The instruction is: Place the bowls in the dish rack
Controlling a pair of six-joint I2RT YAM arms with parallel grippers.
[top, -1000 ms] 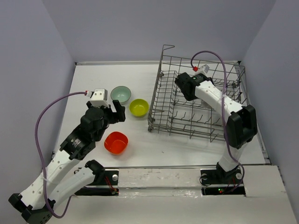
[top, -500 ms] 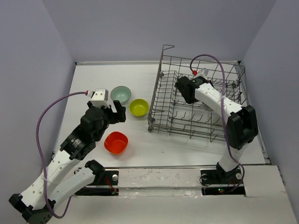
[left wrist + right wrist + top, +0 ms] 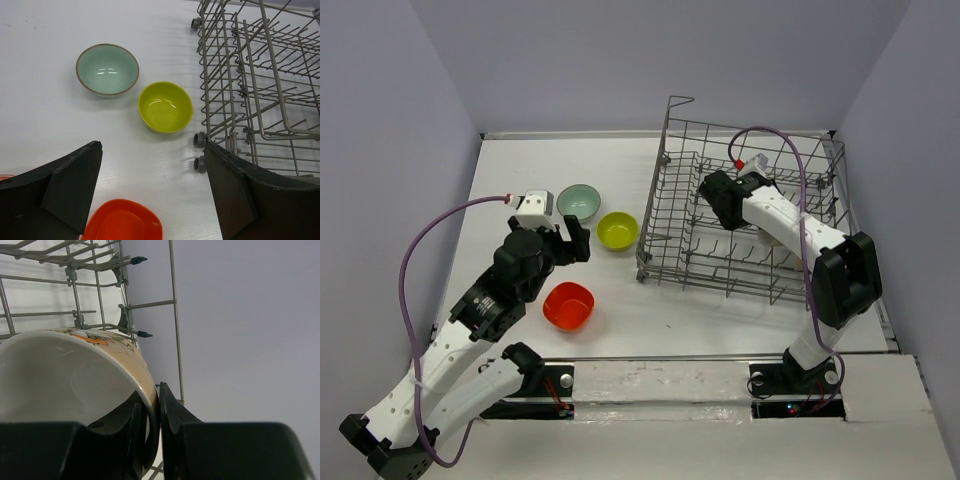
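Three bowls sit on the table left of the dish rack [image 3: 672,215]: a pale teal one [image 3: 579,201], a lime-yellow one [image 3: 617,230] and a rounded-square orange-red one [image 3: 568,305]. My left gripper [image 3: 152,150] hangs open above the table between the orange-red bowl [image 3: 122,221] and the lime-yellow bowl [image 3: 165,106], holding nothing. My right arm reaches into the rack. In the right wrist view my right gripper [image 3: 159,390] is shut on the rim of a cream bowl with orange-red patterning [image 3: 70,375], held tilted next to the rack's wire wall [image 3: 173,305].
The rack stands on small wheels [image 3: 200,139] at the back right, with tall wire sides and rows of upright tines. Purple walls enclose the table on three sides. A purple cable loops from each wrist.
My right wrist has shifted a little toward the front inside the rack, still with the patterned bowl. The left arm and the three bowls on the table have stayed put.
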